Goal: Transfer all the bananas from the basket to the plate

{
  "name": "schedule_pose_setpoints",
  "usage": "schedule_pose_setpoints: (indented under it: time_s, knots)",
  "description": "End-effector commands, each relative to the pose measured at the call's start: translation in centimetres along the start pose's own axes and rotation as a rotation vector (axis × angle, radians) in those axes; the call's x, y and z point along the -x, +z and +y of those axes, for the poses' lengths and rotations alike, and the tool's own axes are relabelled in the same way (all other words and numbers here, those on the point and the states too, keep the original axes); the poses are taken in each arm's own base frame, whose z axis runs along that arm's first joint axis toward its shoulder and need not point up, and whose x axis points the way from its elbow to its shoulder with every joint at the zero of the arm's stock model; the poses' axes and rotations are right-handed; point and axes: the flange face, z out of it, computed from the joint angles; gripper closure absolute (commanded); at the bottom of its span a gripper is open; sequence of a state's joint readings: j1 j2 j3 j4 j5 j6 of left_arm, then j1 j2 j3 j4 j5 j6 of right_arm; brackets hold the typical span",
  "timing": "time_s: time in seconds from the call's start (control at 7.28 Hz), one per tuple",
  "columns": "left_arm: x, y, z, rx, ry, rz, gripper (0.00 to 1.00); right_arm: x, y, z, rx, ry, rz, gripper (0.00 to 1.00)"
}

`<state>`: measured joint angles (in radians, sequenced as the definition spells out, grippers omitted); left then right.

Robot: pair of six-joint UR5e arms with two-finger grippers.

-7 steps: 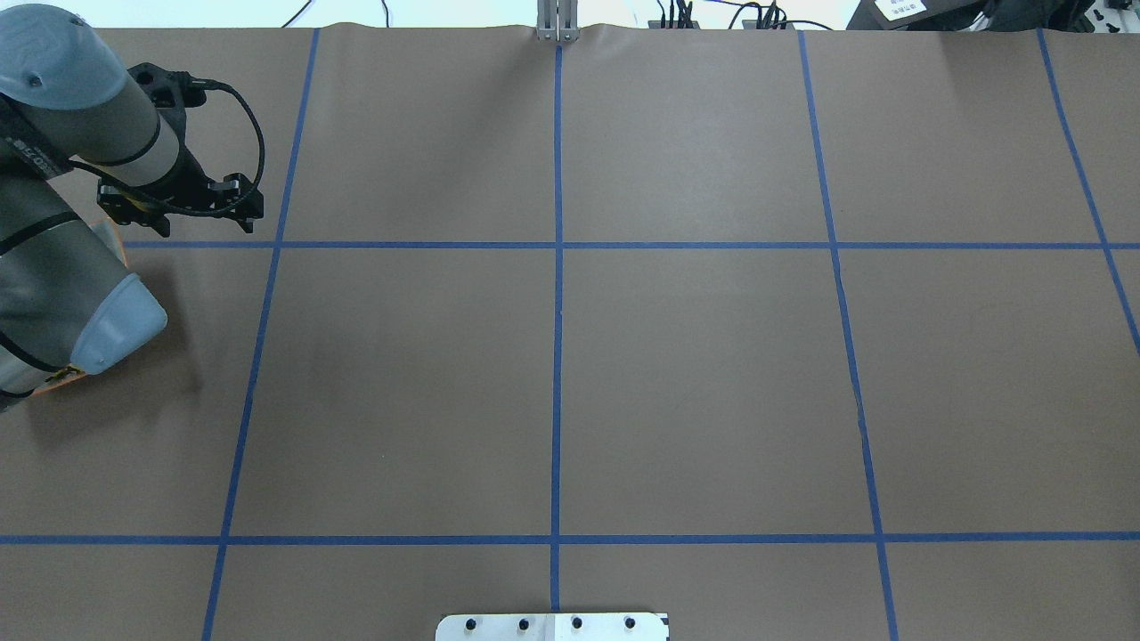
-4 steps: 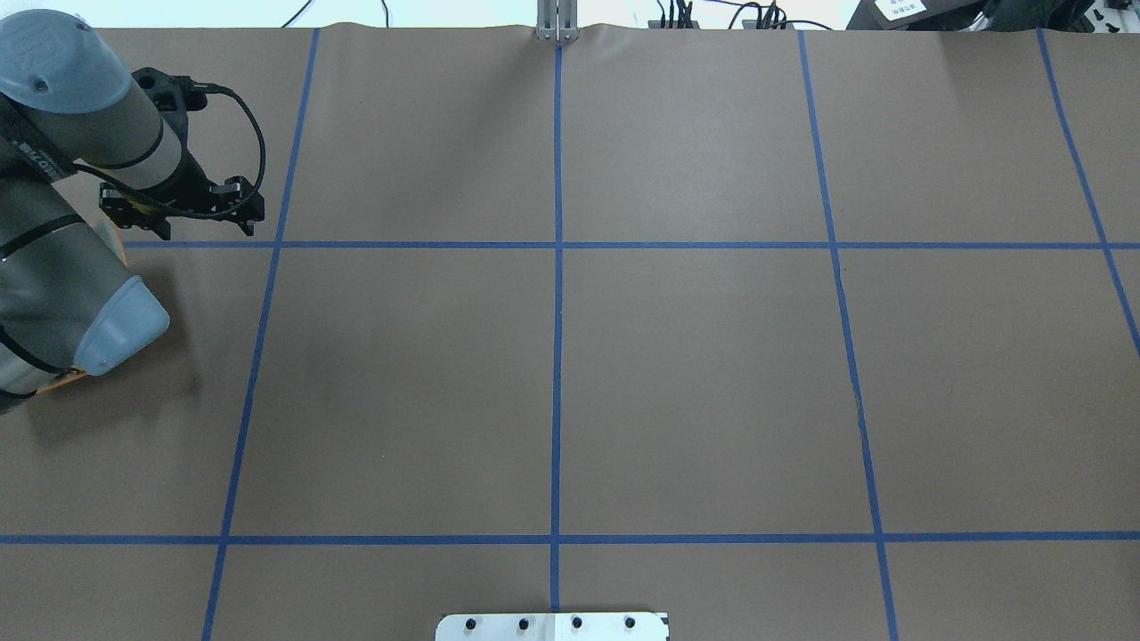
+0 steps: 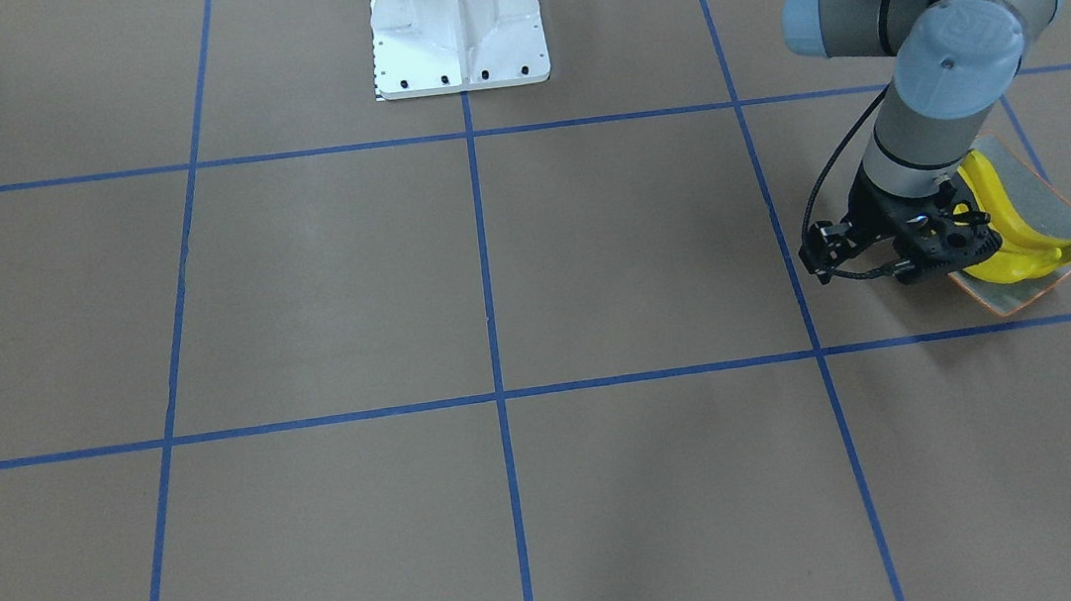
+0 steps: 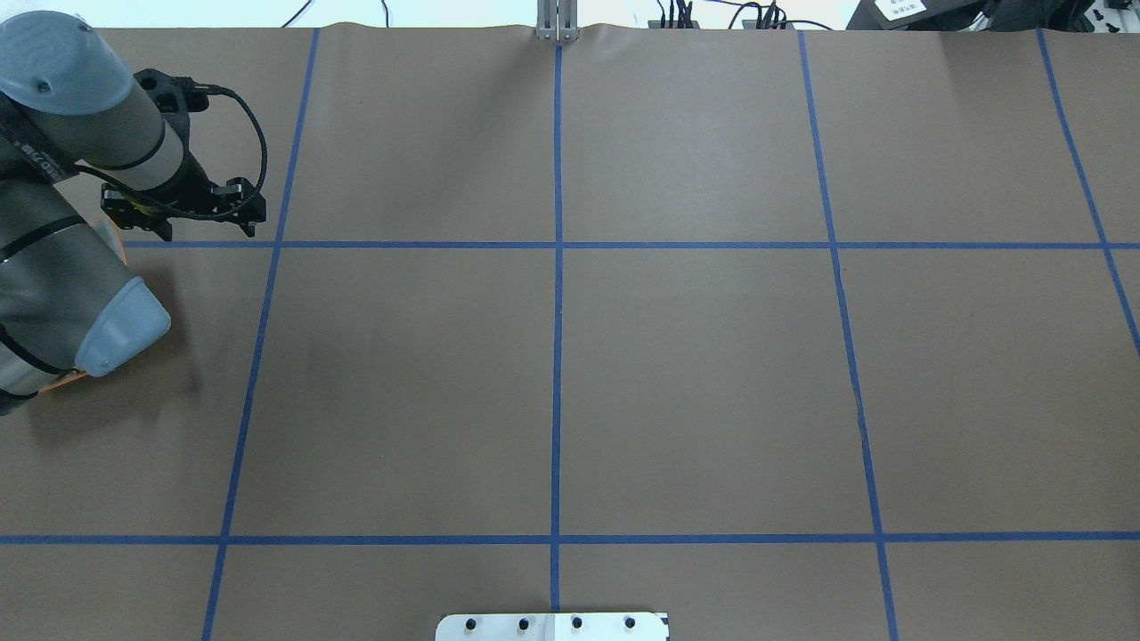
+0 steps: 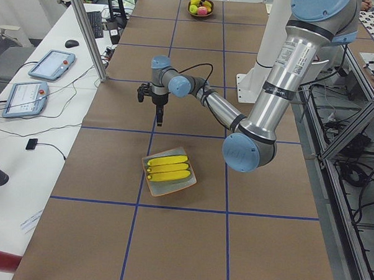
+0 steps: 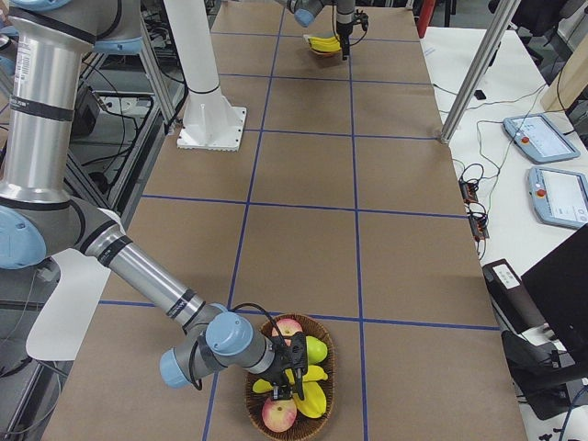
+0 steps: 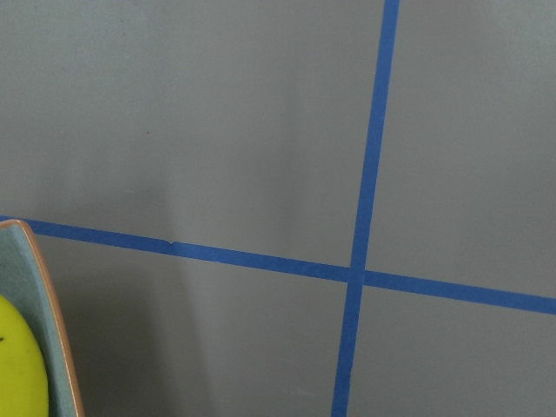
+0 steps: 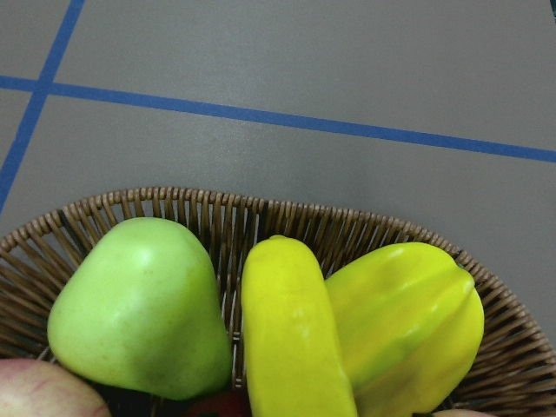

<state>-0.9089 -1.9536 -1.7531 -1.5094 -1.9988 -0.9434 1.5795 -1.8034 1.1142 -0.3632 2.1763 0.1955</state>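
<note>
Three yellow bananas point(image 3: 1011, 235) lie side by side on the grey-green plate point(image 3: 1030, 179), also seen in the exterior left view point(image 5: 172, 187). My left gripper point(image 3: 940, 263) hangs empty just beside the plate's edge. Its wrist view shows the plate rim point(image 7: 52, 347) and a bit of banana point(image 7: 16, 365). Its fingers are open. My right gripper point(image 6: 292, 375) hovers low over the wicker basket point(image 6: 253, 393). Its wrist view shows one banana point(image 8: 291, 339) in the basket point(image 8: 217, 208). This gripper is partly open; I cannot tell whether it is moving.
The basket also holds a green pear point(image 8: 139, 304), a yellow starfruit point(image 8: 408, 321) and red apples point(image 6: 278, 415). The white robot base point(image 3: 457, 30) stands at the table's middle edge. Blue tape lines cross the brown table point(image 4: 695, 383).
The left arm has shifted only very slightly in the overhead view. Nothing else differs there.
</note>
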Motion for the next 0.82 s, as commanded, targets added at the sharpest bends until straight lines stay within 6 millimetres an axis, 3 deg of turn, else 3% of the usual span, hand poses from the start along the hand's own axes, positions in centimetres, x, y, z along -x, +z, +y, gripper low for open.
schedule_pose_setpoints:
  time_s: [0.0,0.27,0.41,0.69]
  knots:
    - [-0.1,0.0,0.1,0.001,0.001,0.001,0.00,-0.8,-1.4,-0.4,-0.033,-0.022,-0.019,1.00]
    - [-0.6,0.4,0.6,0.008,0.005,0.002,0.00,-1.5,-5.3,-4.1,-0.091,0.045,-0.112,1.00]
    - [-0.9,0.5,0.6,-0.006,0.008,0.024,0.00,-0.5,-7.1,-6.8,-0.078,0.071,-0.130,1.00]
    - [-3.3,1.9,1.5,-0.039,-0.003,0.119,0.00,1.3,-8.5,-9.2,-0.048,0.131,-0.200,1.00]
